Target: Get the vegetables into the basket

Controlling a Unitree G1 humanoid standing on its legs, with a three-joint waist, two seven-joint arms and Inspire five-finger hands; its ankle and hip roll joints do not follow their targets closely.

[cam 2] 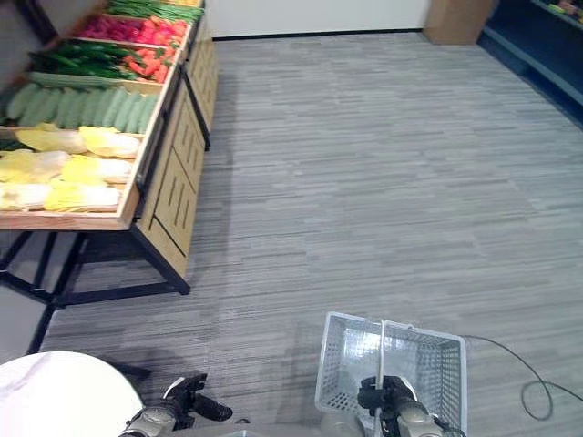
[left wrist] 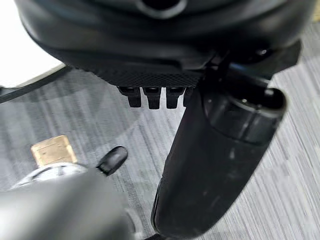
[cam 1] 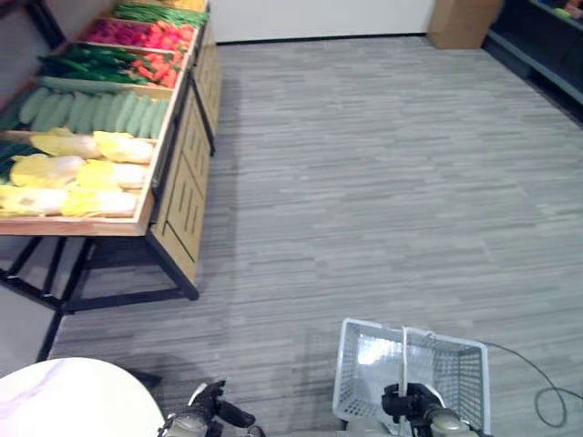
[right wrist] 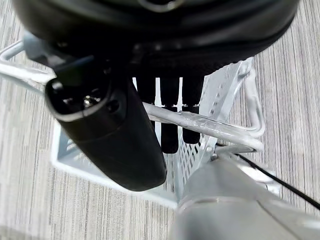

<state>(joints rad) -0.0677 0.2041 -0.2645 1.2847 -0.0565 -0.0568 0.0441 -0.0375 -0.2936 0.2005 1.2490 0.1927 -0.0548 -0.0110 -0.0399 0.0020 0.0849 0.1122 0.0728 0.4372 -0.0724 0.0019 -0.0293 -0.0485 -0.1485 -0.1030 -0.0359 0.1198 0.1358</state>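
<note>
Left eye view: produce stand at 10 o'clock, basket at 5 o'clock.
On the stand [cam 1: 173, 196] lie the vegetables [cam 1: 86, 164], well apart from the basket. Left hand [cam 1: 219, 410] at 7 o'clock is open and holds nothing. Right hand [cam 1: 410, 402] has its fingers hooked around the handle [right wrist: 200, 122] of the white basket [cam 1: 360, 364], with nothing visible inside.

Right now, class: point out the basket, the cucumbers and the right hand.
basket [cam 1: 360, 360]: left eye view, its left mesh wall.
cucumbers [cam 1: 100, 111]: left eye view, middle of the pale green row.
right hand [cam 1: 407, 401]: left eye view, fingers curled round the handle.
</note>
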